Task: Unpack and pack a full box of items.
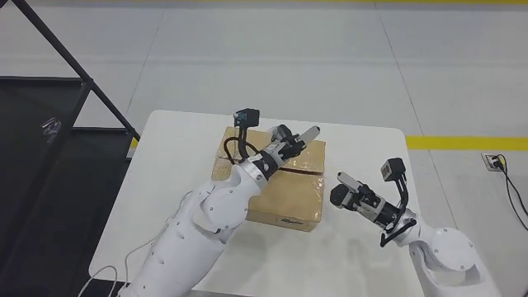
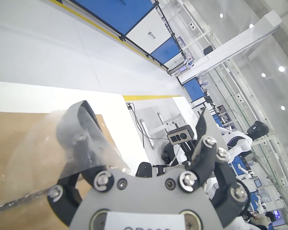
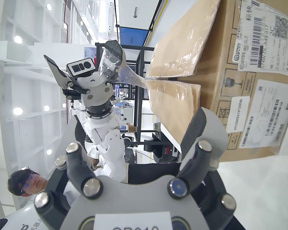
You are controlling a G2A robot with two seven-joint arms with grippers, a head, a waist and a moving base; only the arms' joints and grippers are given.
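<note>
Left claw (image 1: 294, 141) hovers over the far part of the cardboard box (image 1: 285, 200), its fingers spread wide and gripping nothing, though a strip of clear tape (image 3: 130, 75) clings to one finger and stretches back to the seam between the top flaps (image 3: 182, 39) (these lie shut, a little lifted at the seam). Right claw (image 1: 339, 188) sits just right of the box, near the side that bears the labels (image 3: 262, 111), fingers likewise apart and empty. The box stands in the middle of the white bench (image 1: 165, 214).
</note>
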